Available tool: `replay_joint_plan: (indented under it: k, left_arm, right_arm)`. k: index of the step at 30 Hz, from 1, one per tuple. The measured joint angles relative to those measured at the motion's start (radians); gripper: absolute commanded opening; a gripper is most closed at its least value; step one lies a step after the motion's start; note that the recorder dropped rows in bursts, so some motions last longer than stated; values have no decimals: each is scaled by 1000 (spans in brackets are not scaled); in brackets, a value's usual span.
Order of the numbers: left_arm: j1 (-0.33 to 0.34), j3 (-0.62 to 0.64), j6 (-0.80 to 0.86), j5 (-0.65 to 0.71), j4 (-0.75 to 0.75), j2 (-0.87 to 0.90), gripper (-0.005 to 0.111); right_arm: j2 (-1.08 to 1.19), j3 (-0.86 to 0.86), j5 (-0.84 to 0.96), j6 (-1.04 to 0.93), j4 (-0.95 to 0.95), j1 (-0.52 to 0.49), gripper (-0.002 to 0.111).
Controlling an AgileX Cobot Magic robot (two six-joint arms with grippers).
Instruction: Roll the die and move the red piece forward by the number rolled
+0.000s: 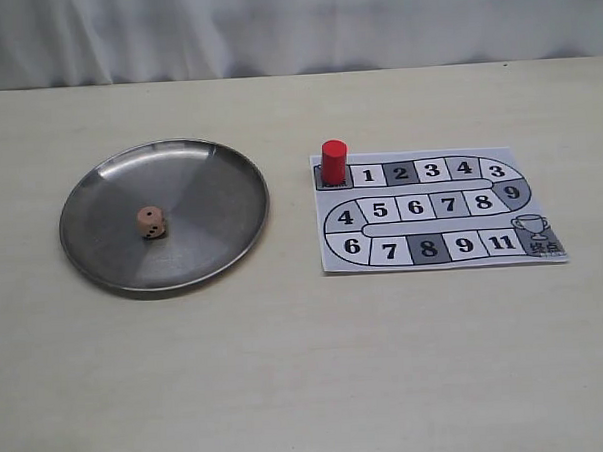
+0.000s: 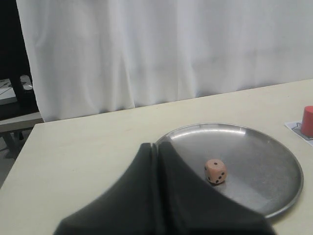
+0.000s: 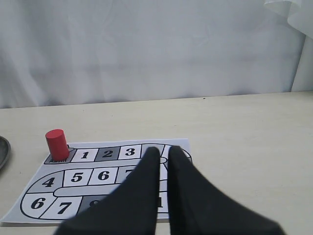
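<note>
The die [image 1: 150, 222] lies at rest in the round metal plate [image 1: 210, 190] on the left of the table. In the left wrist view the die [image 2: 215, 171] shows a single pip on top. The red piece [image 1: 334, 161] stands upright on the grey square just left of square 1 on the paper board [image 1: 451, 201]. My left gripper [image 2: 157, 145] is shut and empty, held back well away from the plate, short of the die. My right gripper [image 3: 164, 151] is shut and empty held back in front of the board [image 3: 88, 176], well to the side of the red piece [image 3: 56, 143]. Neither gripper shows in the exterior view.
A white curtain [image 1: 293, 26] hangs behind the table's far edge. The red piece [image 2: 308, 120] shows at the border of the left wrist view, beyond the plate. Bare tabletop [image 1: 309, 386] lies in front of plate and board.
</note>
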Motion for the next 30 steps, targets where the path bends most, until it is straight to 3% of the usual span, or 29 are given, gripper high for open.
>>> replay_joint_plan:
  k: [7, 15, 25, 30]
  left_arm:
    - [0, 0, 0, 0, 0, 0, 0]
    - [0, 0, 0, 0, 0, 0, 0]
    - [0, 0, 0, 0, 0, 0, 0]
    - [0, 0, 0, 0, 0, 0, 0]
  right_arm:
    - [0, 0, -60, 0, 51, 0, 5]
    - [0, 0, -327, 22, 450, 0, 5]
    - [7, -135, -337, 11, 318, -2, 5]
    - [156, -235, -223, -36, 314, -2, 5]
